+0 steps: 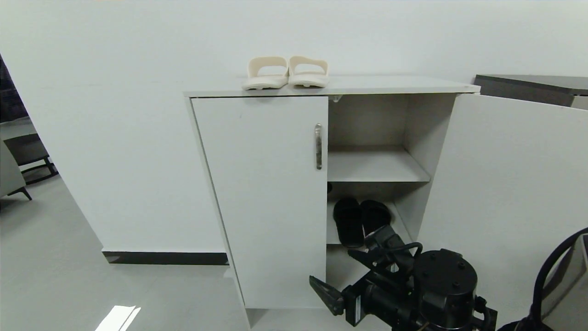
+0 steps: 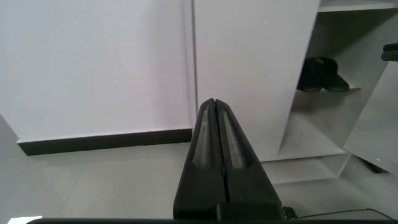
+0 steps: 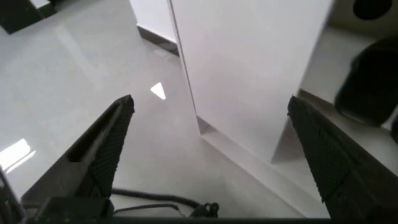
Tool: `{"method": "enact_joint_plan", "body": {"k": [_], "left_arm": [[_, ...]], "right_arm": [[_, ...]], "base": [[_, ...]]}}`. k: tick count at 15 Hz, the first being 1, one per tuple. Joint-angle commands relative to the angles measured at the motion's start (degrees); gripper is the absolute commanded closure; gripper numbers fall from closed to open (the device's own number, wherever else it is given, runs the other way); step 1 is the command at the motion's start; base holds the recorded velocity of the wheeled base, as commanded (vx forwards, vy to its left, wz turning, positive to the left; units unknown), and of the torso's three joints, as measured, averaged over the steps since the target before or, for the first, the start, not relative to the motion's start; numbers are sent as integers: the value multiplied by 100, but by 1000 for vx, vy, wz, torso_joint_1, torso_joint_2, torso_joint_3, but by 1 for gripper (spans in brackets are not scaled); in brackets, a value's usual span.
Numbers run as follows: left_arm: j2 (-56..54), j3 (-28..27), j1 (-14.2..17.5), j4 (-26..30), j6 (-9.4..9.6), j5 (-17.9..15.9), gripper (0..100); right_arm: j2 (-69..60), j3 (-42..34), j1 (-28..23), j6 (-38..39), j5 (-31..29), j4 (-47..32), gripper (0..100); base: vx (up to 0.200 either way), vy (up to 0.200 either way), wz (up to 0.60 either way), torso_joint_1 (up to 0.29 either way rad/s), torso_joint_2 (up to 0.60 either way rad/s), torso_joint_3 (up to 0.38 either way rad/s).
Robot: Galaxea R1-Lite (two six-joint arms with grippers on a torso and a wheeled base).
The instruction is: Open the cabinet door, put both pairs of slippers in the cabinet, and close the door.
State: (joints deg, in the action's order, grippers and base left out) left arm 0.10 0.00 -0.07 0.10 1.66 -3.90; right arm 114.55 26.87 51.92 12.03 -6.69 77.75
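A white cabinet [image 1: 395, 85] stands against the wall, its left door [image 1: 266, 197] closed and its right door [image 1: 505, 193] swung wide open. One cream pair of slippers [image 1: 287, 72] rests on the cabinet top. A black pair of slippers [image 1: 360, 220] [image 2: 320, 73] lies on the lower shelf inside. My right gripper [image 1: 342, 276] [image 3: 211, 106] hangs open low in front of the opening, just below the black slippers [image 3: 373, 81], nothing between its fingers. My left gripper [image 2: 214, 102] is shut and holds nothing, off to the left of the cabinet, pointing at it.
A metal handle [image 1: 318, 146] sits on the closed door's right edge. The middle shelf [image 1: 376, 165] is above the black pair. A dark chair [image 1: 23, 156] stands far left, a grey unit [image 1: 533, 87] behind the open door. Bare floor [image 1: 115, 285] lies left of the cabinet.
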Motion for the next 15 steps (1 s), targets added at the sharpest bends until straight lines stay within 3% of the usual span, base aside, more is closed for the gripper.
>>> {"method": "enact_joint_plan", "body": {"k": [1,7,15], "left_arm": [[8,0,-1,-1,1,3,100],[8,0,-1,-1,-8,-5,100],[8,0,-1,-1,-16,3,100]], "right_arm": [[41,-6,2,1,1,3,0],[49,-41,-86,1,10,126,0],[93,-375,-288,-280,133,425,0]], "base": [[0,200,0,-7,-2,2],[0,200,0,0,0,-1],[0,0,0,0,0,0]]}}
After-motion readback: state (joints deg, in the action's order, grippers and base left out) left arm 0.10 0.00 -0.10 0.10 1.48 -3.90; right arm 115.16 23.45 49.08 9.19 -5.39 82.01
